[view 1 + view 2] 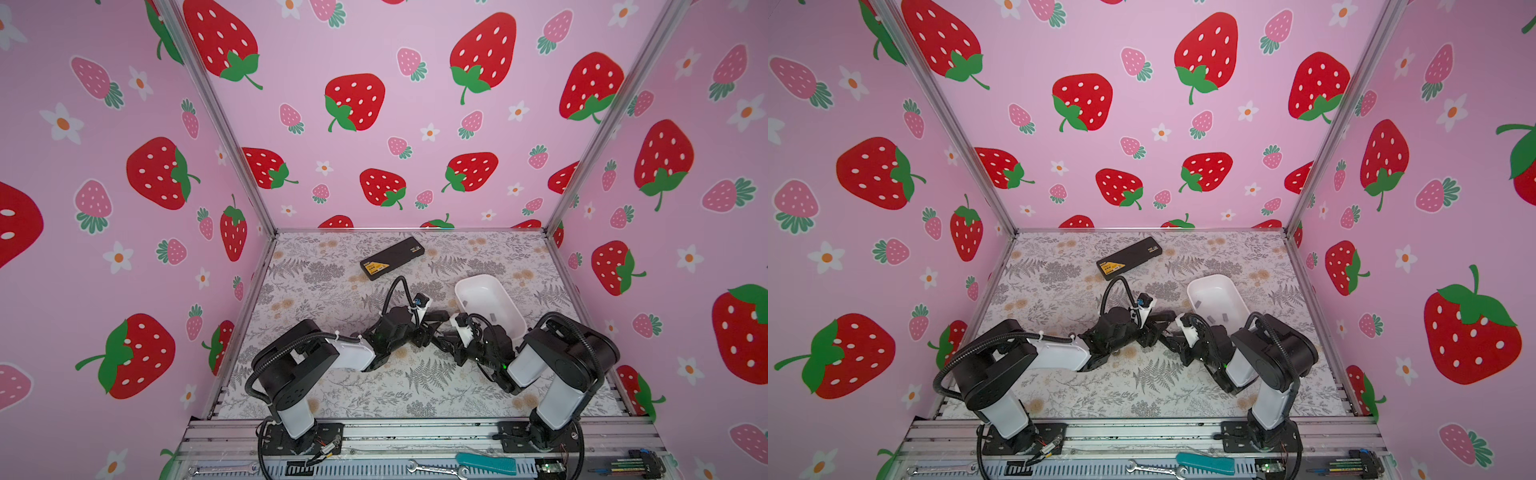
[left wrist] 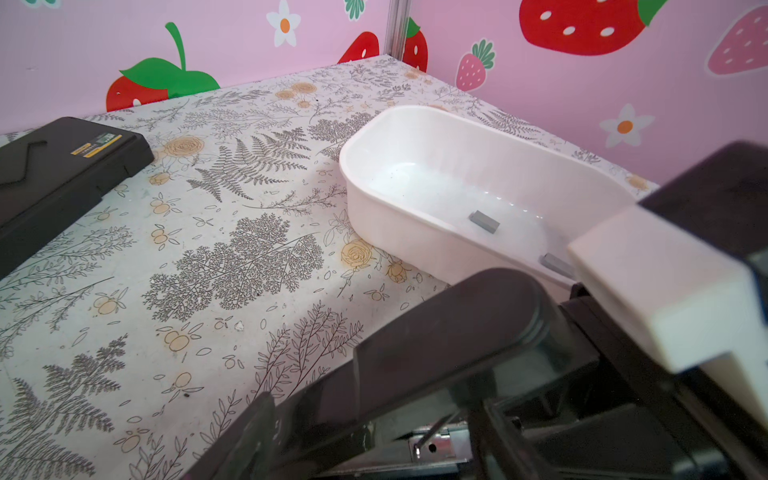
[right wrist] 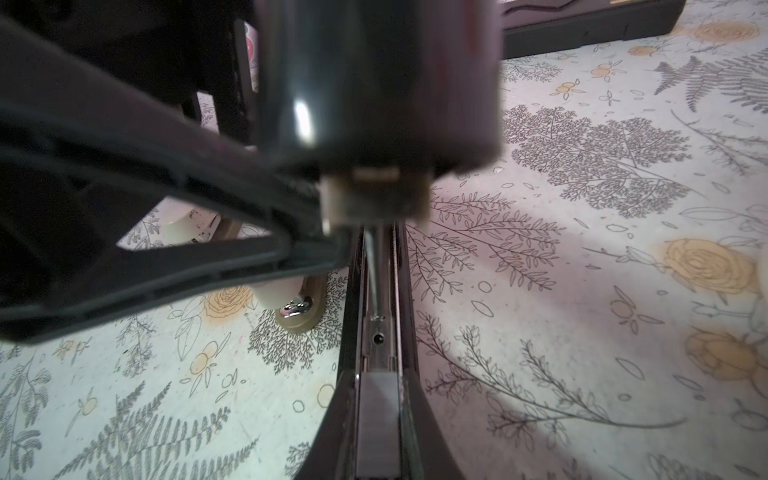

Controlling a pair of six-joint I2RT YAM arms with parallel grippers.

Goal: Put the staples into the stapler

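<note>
The black stapler point(image 1: 437, 316) is held above the table between both arms with its lid point(image 2: 449, 332) raised. Its metal channel point(image 3: 376, 291) is bared. My right gripper point(image 3: 379, 449) is shut on a grey strip of staples point(image 3: 378, 415), which lies lengthwise along that channel. My left gripper point(image 2: 374, 436) is at the raised lid, and one dark finger point(image 2: 245, 436) shows beside it. Whether it touches the lid I cannot tell. In both top views the two grippers point(image 1: 426, 330) point(image 1: 441, 338) meet at the stapler. More staples point(image 2: 484, 221) point(image 1: 1211, 319) lie in the white tray point(image 1: 473, 277).
A long black box with a yellow label point(image 1: 392, 257) lies at the back, left of the tray. The right arm's elbow point(image 1: 569, 345) sits against the tray's near end. Wrenches and a teal-handled tool point(image 1: 484, 463) rest on the front rail. Patterned walls close three sides.
</note>
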